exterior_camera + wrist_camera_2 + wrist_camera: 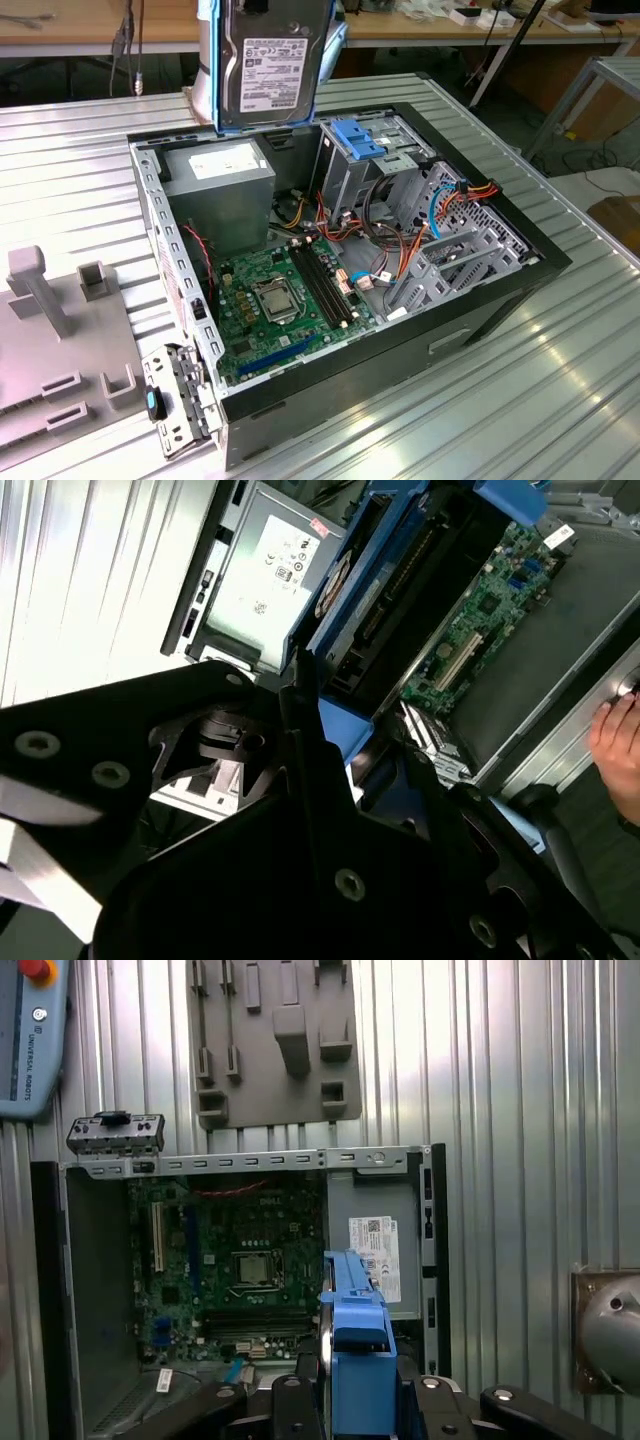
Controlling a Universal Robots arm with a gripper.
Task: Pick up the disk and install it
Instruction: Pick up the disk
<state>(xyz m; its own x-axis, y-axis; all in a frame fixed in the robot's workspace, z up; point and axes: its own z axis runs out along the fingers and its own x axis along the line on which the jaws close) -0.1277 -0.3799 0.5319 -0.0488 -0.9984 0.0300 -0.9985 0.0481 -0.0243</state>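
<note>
The disk (270, 65), a grey-metal drive with a white label and blue carrier rails, hangs upright in the air above the back edge of the open computer case (500, 300), over the power supply. In the first wrist view, the disk's blue rail (355, 1310) stands edge-on between the black fingers of my gripper (360, 1400), which is shut on it. The second wrist view looks past the gripper (330, 720) along the disk (345, 590) toward the case below.
Inside the case lie a grey power-supply box (220, 180), a green motherboard (280, 300) and a drive cage topped by a blue bracket (360, 140), with cables beside it. A grey fixture plate (60, 340) lies at the exterior view's left. A hand (620, 740) rests by the case.
</note>
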